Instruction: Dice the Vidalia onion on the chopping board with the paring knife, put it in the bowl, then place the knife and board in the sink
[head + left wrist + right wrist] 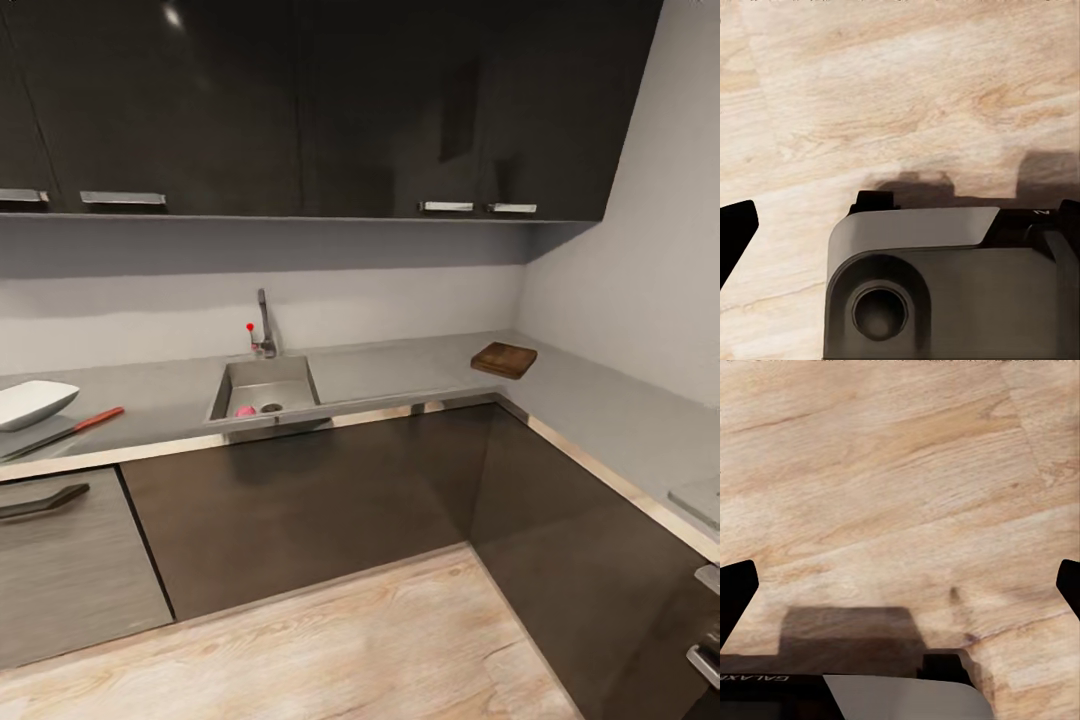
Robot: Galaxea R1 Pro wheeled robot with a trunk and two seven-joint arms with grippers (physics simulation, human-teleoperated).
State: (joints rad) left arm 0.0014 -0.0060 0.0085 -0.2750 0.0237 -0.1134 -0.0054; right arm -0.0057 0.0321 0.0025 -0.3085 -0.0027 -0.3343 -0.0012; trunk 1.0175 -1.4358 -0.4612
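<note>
Still nowhere near it tbh: onion (245, 410) sat pinkish in the sink (262, 388) straight ahead across the floor (330, 650), neither arm obviously closer, both wrist cams aimed down at wood, left gripper (896, 225) and right gripper (900, 589) spread wide, holding nothing.

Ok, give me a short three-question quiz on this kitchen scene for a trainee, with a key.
1. True or false: the chopping board lies in the sink.
2. What lies beside the white bowl on the countertop? A) paring knife B) pan C) cup
3. Fill in: the small pinkish object in the sink lies next to the ____.

Key: 1 false, the board is on the countertop near the corner. 2 A, the paring knife. 3 drain.
</note>
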